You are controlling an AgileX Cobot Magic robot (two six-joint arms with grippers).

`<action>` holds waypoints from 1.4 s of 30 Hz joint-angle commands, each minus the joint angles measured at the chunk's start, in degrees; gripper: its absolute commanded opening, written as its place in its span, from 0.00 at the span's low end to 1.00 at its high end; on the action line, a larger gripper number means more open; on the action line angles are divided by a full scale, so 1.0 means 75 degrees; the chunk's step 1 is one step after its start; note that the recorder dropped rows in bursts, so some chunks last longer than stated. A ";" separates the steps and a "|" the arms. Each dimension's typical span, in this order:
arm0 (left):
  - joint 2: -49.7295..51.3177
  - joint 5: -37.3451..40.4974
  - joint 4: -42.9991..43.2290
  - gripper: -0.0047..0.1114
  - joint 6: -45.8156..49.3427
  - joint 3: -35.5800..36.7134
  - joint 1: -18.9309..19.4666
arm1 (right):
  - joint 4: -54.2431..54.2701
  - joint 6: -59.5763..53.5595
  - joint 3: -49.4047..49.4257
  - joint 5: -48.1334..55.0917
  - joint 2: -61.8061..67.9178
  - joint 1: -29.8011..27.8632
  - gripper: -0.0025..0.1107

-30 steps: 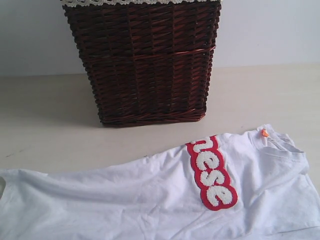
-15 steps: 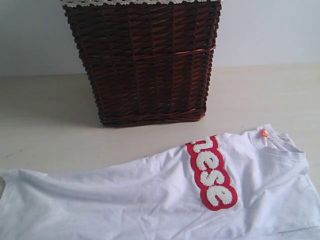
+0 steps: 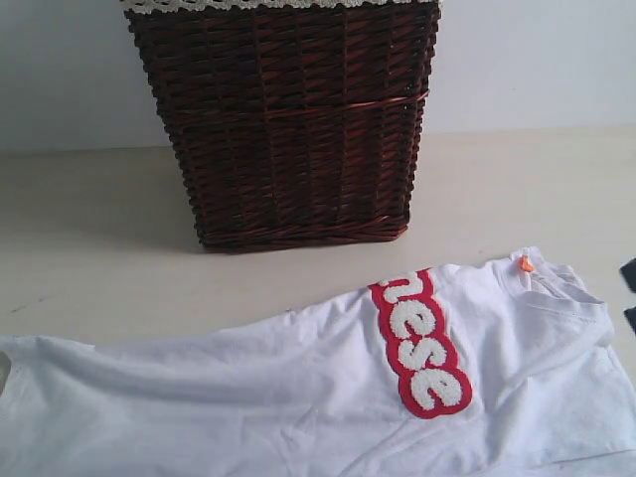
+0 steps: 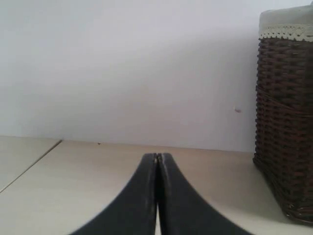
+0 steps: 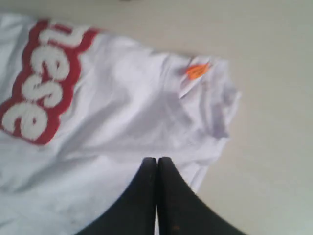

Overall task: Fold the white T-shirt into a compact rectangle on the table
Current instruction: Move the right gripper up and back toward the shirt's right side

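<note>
The white T-shirt [image 3: 298,397] lies spread on the table [image 3: 89,258], across the front, with its red-outlined lettering [image 3: 417,343] face up. Its collar, with an orange tag [image 3: 526,263], is at the right. In the right wrist view my right gripper [image 5: 157,159] hangs shut and empty above the T-shirt [image 5: 112,112], close to the collar and the orange tag [image 5: 197,71]. A dark bit of that arm [image 3: 629,274] shows at the exterior view's right edge. My left gripper [image 4: 157,155] is shut and empty above bare table [image 4: 73,176], and is out of the exterior view.
A tall dark wicker basket [image 3: 288,129] with a lace-trimmed lining stands behind the shirt, at the back middle of the table. The left wrist view has the basket [image 4: 286,122] to one side, with a pale wall behind it.
Dark parts of the right arm have come into the exterior view at its right edge. The shirt and basket have not moved.
</note>
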 commanded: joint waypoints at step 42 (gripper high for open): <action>-0.0053 0.0018 0.0013 0.04 -0.0051 -0.0001 -0.0016 | 0.8337 -0.9465 -0.1976 0.0160 0.4265 0.0046 0.02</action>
